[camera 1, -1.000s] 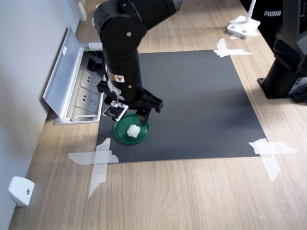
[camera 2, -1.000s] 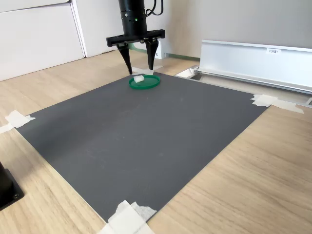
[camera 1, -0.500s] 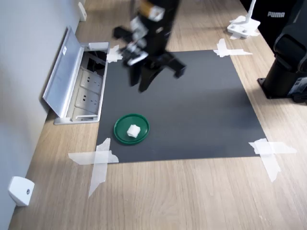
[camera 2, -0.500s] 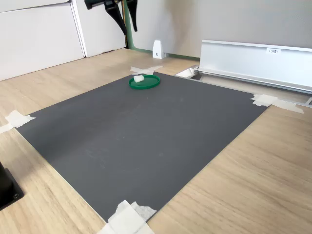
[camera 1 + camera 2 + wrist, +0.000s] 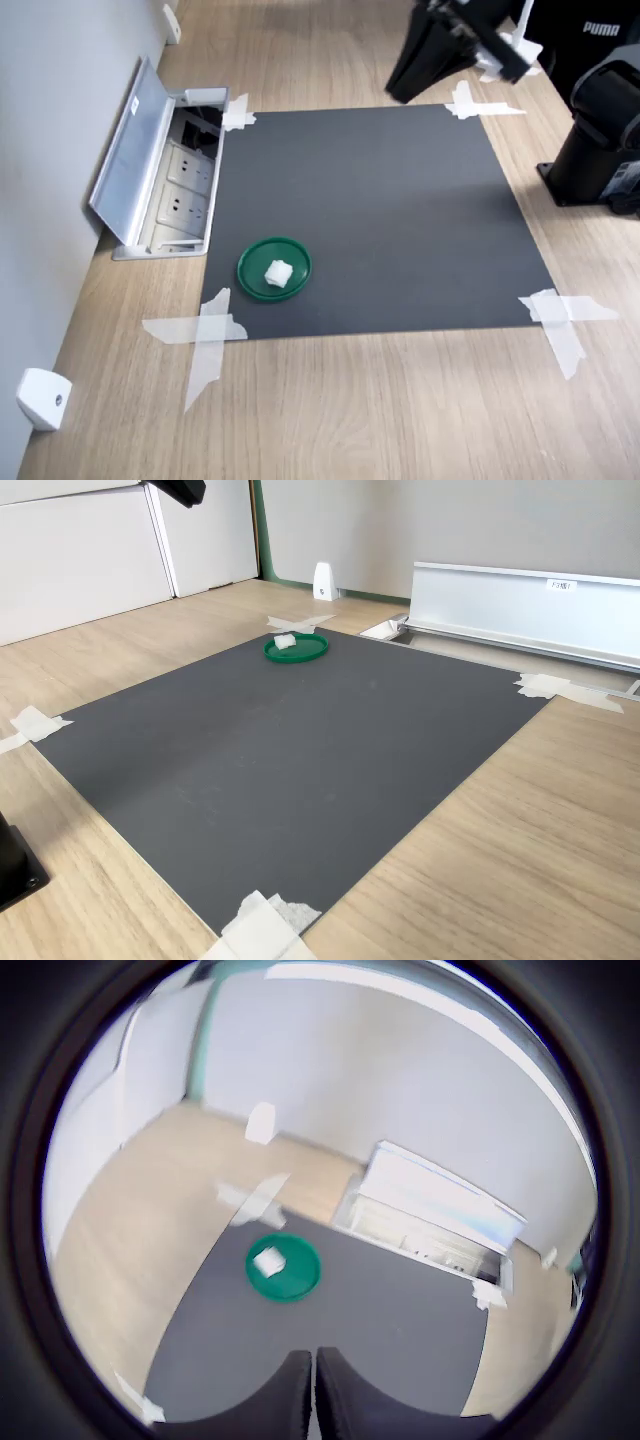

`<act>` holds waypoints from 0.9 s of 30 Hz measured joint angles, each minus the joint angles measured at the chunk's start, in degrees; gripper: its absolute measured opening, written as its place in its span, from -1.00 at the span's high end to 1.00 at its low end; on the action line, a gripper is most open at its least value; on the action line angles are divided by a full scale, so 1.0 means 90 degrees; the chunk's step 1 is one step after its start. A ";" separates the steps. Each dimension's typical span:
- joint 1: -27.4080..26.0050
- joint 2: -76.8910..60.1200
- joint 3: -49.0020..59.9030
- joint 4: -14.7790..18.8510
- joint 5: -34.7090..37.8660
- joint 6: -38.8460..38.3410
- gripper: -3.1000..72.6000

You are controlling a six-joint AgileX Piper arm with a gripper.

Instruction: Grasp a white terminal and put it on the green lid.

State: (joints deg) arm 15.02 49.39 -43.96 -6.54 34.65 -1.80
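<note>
The green lid point(image 5: 256, 276) lies on the black mat near the corner by the crossed tape, and shows in the second exterior view point(image 5: 310, 651) and the wrist view point(image 5: 300, 1278) too. The white terminal point(image 5: 277, 271) rests on the lid, a little off its centre, as in the second exterior view point(image 5: 285, 640) and the wrist view point(image 5: 267, 1260). My gripper point(image 5: 313, 1385) is high above the mat and far from the lid, its two fingers closed together with nothing between them. In the first exterior view the arm point(image 5: 450, 45) is a blurred dark shape at the top right.
The black mat point(image 5: 380, 200) is taped to the wooden table top at its corners. An open socket box with a silver flap point(image 5: 135, 160) sits beside the mat. A white wedge bumper point(image 5: 42, 398) is on the wall. A black base point(image 5: 600, 150) and a white stand point(image 5: 505, 55) stand at the first exterior view's right.
A second ago the open gripper hung just over the lid with the terminal lying on it. It has since risen, swung to the first exterior view's upper right and shut. Lid and terminal stayed put.
</note>
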 joint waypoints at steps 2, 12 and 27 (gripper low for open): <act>-0.0360 -0.0531 0.0451 0.0072 -0.0339 0.0153 0.93; -0.1505 -0.3391 0.2105 0.0535 -0.0570 0.0251 0.93; -0.2133 -0.5547 0.3735 0.0683 -0.0432 0.0258 0.94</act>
